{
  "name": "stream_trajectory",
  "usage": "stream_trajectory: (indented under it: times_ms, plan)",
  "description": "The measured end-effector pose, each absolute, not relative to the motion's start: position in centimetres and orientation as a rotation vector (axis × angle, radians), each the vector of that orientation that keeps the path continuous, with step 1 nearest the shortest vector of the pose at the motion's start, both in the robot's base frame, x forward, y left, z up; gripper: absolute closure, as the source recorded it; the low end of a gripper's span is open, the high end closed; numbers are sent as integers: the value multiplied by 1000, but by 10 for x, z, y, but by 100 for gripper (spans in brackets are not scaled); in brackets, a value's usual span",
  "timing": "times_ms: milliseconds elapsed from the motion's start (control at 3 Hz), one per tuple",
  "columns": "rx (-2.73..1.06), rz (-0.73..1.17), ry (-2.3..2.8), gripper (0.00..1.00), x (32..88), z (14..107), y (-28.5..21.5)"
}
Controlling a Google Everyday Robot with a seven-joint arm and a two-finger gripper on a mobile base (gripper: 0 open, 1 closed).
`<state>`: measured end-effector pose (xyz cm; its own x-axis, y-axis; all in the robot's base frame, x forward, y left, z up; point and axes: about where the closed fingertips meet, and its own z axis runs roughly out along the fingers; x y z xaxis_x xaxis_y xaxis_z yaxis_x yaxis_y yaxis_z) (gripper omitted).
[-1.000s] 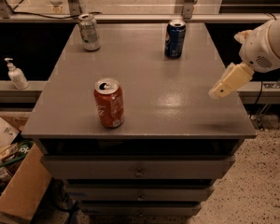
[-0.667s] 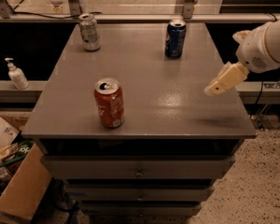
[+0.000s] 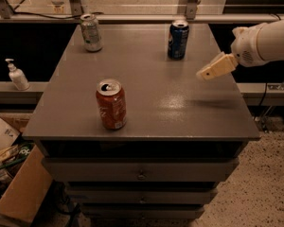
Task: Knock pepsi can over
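Observation:
The pepsi can (image 3: 178, 39), dark blue with light markings and a silver top, stands upright near the far right of the grey table (image 3: 146, 91). My gripper (image 3: 204, 73) comes in from the right on a white arm, its tan fingers pointing left and down above the table's right side. It is to the right of the can and nearer the camera, apart from it.
A red can (image 3: 111, 104) stands upright at the front left of the table. A silver-grey can (image 3: 91, 32) stands at the far left. A soap dispenser (image 3: 17, 75) sits on a ledge left of the table. Cardboard boxes (image 3: 19, 188) lie on the floor at lower left.
My gripper has moved a little to the left and up the view, closer to the pepsi can. The cans have not moved.

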<state>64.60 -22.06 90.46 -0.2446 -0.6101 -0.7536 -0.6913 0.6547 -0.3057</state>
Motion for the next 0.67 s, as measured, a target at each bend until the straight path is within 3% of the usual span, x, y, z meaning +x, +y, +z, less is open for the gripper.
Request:
stream_trajectory:
  times_ms: [667]
  plan:
    - [-847, 337, 1896, 0, 711, 882, -197]
